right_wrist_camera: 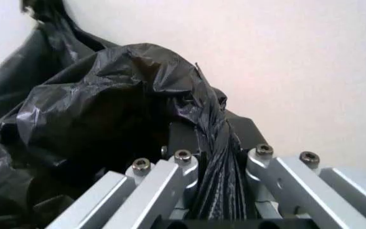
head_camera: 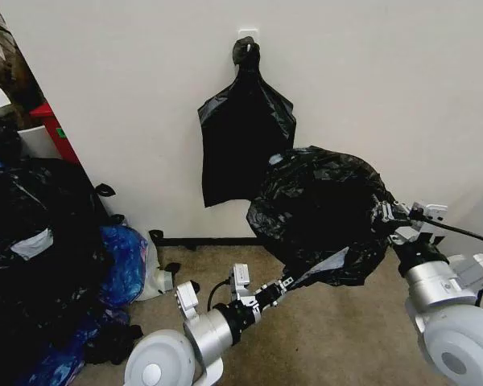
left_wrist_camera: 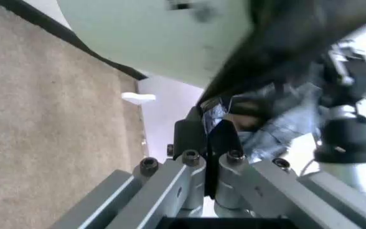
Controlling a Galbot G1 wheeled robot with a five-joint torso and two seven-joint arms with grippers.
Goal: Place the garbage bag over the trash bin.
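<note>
Two grippers, garbage bag (head_camera: 322, 209) pinched between fingers (right_wrist_camera: 230, 143)

Two arms in brushed silver cylindrical housings, ending in large white rounded joint caps. Left gripper (left_wrist_camera: 207, 138): black finger pads on silver-grey linkage bars pinned with black socket-head screws. Right gripper (right_wrist_camera: 216, 157): identical silver bars and dark screws. Thin black cables looping along both forearms; small white wrist-mounted modules.
</note>
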